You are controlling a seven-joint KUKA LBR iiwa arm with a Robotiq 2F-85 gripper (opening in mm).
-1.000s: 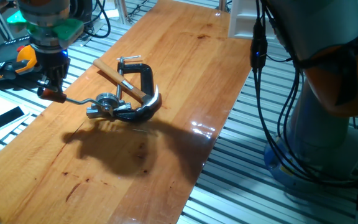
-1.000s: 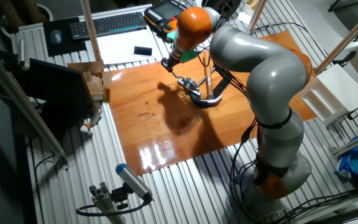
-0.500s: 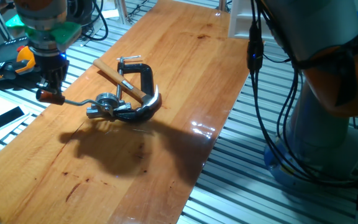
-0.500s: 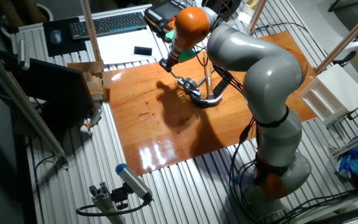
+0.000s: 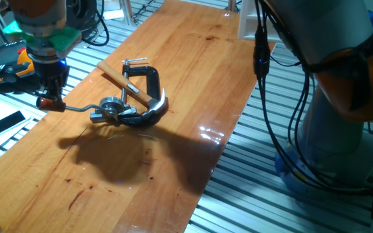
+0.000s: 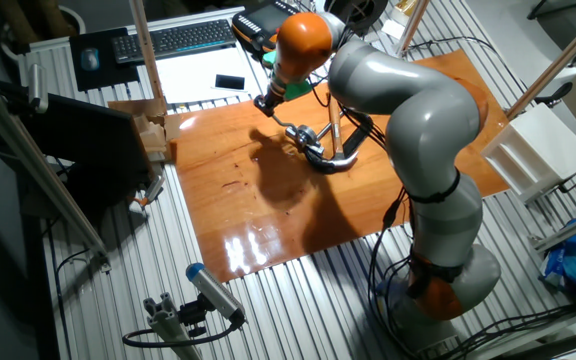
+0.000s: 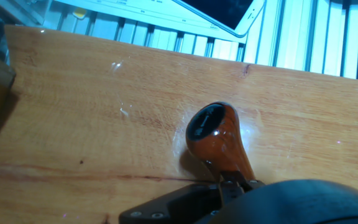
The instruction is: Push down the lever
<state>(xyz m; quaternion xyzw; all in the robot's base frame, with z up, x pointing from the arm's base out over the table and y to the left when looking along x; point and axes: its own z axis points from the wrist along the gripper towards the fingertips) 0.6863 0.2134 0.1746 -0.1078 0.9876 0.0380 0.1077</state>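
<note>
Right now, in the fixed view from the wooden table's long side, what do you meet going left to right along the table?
Gripper → lever knob → silver fitting → C-clamp

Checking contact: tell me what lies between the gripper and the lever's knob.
Nothing visible: in one fixed view the gripper sits directly on the knob of the lever.
</note>
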